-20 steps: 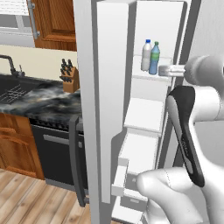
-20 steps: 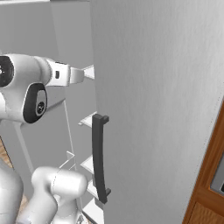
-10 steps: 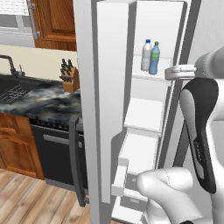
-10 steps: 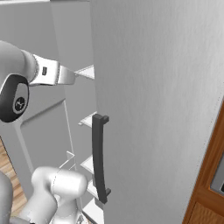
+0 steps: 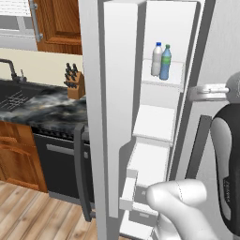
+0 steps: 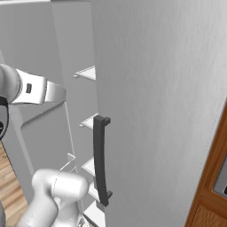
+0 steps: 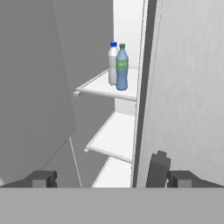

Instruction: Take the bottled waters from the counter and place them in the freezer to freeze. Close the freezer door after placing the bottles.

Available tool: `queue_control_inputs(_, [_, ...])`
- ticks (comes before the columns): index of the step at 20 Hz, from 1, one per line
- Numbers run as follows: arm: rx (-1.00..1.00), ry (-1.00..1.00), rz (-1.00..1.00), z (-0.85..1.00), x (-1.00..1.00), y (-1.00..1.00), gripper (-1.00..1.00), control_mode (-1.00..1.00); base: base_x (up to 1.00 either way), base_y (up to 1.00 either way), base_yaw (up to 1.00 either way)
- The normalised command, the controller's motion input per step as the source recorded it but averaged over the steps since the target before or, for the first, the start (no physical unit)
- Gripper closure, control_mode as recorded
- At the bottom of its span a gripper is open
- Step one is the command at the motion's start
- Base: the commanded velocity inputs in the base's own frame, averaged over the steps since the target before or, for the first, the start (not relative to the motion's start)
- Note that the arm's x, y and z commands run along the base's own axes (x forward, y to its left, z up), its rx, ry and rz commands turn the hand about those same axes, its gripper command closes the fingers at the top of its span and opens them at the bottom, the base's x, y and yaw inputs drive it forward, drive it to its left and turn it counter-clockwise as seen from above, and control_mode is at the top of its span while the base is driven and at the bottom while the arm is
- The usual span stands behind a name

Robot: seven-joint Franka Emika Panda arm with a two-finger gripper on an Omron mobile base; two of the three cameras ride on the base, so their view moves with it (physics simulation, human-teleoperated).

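Bottles: we see the white plastic bottle with a blue cap point(image 7: 113, 63) and the translucent blue bottle with a green cap point(image 7: 122, 68) upright, touching, on an upper white shelf point(image 7: 105, 89) of the tall light-grey freezer point(image 5: 161, 122).
Door: the light-grey freezer door point(image 5: 101, 117) stands open.
Gripper: our two-finger gripper point(image 7: 111, 178) has fingers wide apart, holding nothing, well short of the bottles.
Counter: the dark marble-look counter point(image 5: 44, 108) lies left.

One bottle point(image 5: 157, 59) is white with a blue cap; the bottle point(image 5: 165, 63) beside it is translucent blue-green with a green cap. They stand on a white shelf point(image 5: 162, 79) inside the light-grey freezer point(image 5: 168, 28). The freezer door point(image 5: 93, 112) is flat light grey. The counter point(image 5: 44, 107) is black marble with grey-white veins. The cabinets point(image 5: 58, 23) are brown wood, the dishwasher point(image 5: 61, 164) black, and the floor point(image 5: 33, 215) light wood planks.
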Motion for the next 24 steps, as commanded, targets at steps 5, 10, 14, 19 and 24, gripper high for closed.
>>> queue_control_inputs(5, [0.00,0.01,0.00,-0.10,-0.63,0.00,-1.00,-1.00,0.00,0.00,0.00])
queue_control_inputs(10, [0.00,0.19,0.00,-0.16,0.00,0.02,-1.00,-1.00,0.00,0.00,0.00])
queue_control_inputs(14, [0.00,0.22,0.00,-0.19,0.00,0.00,-1.00,-1.00,0.00,0.00,0.00])
queue_control_inputs(19, [0.00,0.02,0.00,-0.05,-0.01,-0.01,-1.00,-1.00,0.00,0.00,0.00])
queue_control_inputs(24, [0.00,0.00,0.00,0.00,0.00,0.00,-1.00,-1.00,0.00,0.00,0.00])
